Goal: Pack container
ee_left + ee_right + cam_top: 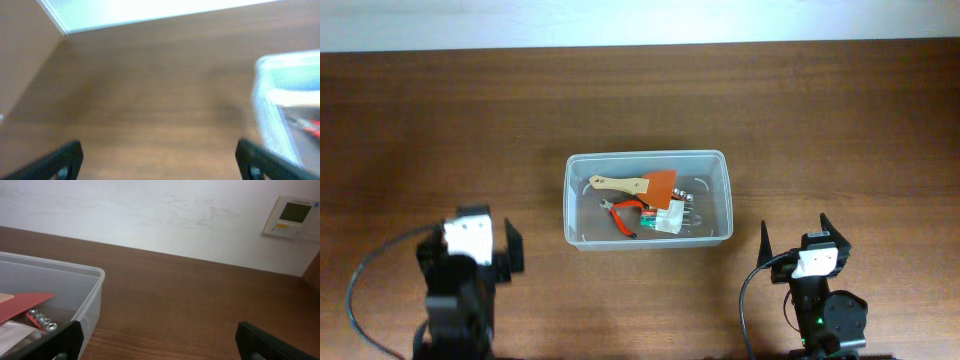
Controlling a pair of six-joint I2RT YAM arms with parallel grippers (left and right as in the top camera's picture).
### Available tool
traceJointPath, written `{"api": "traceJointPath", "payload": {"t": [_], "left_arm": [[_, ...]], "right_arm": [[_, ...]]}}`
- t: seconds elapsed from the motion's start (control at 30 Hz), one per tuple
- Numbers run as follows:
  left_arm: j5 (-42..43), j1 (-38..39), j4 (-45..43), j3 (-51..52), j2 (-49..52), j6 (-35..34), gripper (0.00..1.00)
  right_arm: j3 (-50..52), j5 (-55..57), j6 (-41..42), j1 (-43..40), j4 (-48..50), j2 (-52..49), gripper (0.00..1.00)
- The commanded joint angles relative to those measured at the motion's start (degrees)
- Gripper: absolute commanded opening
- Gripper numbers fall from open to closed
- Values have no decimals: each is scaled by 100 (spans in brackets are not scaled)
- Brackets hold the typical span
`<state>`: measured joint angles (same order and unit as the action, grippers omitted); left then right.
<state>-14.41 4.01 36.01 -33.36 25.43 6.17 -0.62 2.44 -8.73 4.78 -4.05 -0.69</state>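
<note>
The clear plastic container stands at the middle of the table. Inside it lie a scraper with a wooden handle and orange blade, red-handled pliers, a white packet and a row of metal bits. The container's wall also shows at the right of the left wrist view and at the left of the right wrist view. My left gripper is open and empty, near the front left of the container. My right gripper is open and empty, near its front right.
Brown wooden table all around the container. A white wall runs along the table's far edge. A wall control panel shows in the right wrist view.
</note>
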Motion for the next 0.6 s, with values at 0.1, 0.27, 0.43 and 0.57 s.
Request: {"api": "traceJointPath", "payload": {"t": [0.1, 0.27, 0.43, 0.57], "left_arm": [[1211, 415, 728, 380, -1611, -57, 99], [994, 413, -291, 1300, -2527, 13, 99], [855, 409, -2341, 2356, -2483, 13, 99], [354, 409, -3943, 3145, -2487, 11, 99]], "right_arm": [[31, 85, 68, 46, -44, 37, 99], [31, 85, 68, 46, -42, 37, 99], [31, 85, 68, 46, -42, 37, 99], [31, 85, 68, 46, -42, 37, 99]]}}
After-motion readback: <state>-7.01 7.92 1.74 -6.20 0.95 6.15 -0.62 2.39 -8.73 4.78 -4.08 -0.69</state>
